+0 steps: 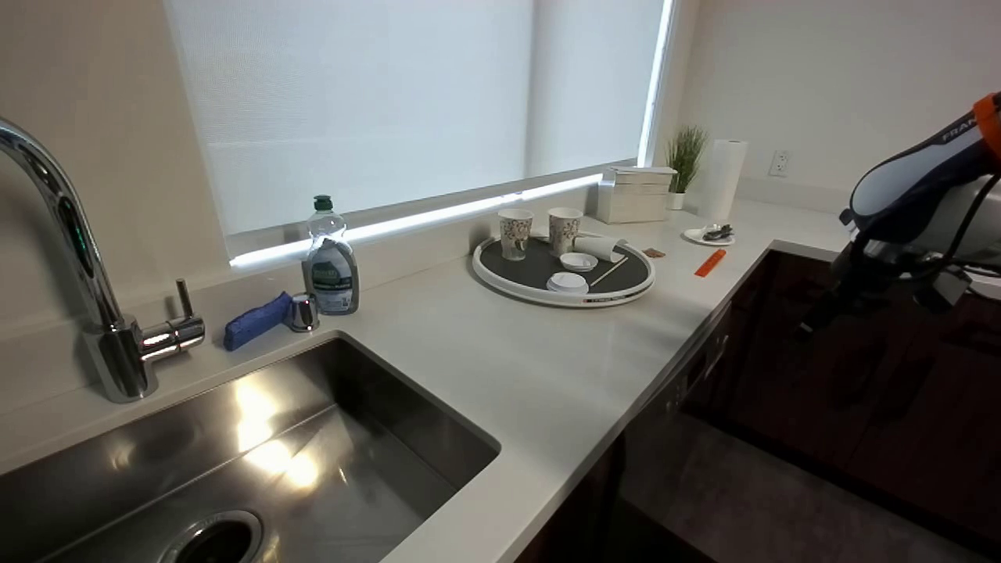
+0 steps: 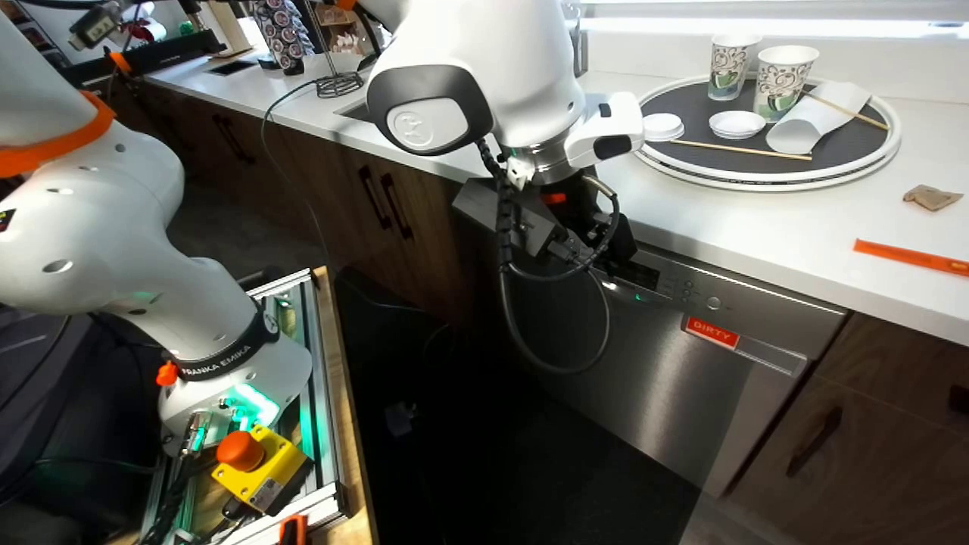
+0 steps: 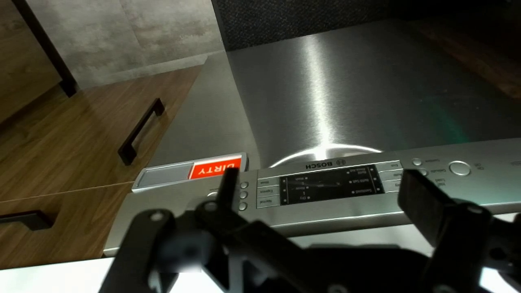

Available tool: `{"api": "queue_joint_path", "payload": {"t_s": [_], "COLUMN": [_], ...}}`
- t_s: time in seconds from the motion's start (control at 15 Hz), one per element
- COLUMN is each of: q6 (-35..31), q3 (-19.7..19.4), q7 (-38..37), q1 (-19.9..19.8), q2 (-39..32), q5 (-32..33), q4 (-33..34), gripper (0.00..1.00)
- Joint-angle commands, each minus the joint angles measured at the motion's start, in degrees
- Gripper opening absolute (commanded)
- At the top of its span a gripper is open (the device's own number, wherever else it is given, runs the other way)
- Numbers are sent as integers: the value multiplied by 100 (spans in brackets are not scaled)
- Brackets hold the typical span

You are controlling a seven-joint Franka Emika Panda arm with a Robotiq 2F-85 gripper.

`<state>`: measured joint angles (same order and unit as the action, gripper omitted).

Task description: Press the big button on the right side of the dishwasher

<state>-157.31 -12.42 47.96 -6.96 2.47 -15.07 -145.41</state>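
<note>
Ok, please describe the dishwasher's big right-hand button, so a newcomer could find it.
Face the silver dishwasher; find the red DIRTY label high on its front. Just above is the button, round and larger than the small buttons to its left.

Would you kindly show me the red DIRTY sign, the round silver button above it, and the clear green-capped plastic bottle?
Red DIRTY sign (image 3: 211, 167): wrist view, printed face.
Round silver button (image 2: 714, 303): in an exterior view, centre.
Green-capped bottle (image 1: 331, 274): in an exterior view, front label.
</note>
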Motion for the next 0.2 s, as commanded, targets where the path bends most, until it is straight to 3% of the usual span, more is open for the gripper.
{"api": "queue_joint_path", "payload": {"t_s": [0.0, 0.13], "q6": [0, 0], "q3": [0, 1], "q7": [-1, -2], "q1": [0, -1], "q2": [5, 10], "q5": [1, 2], "q4": [-5, -6], "gripper": [100, 100]}}
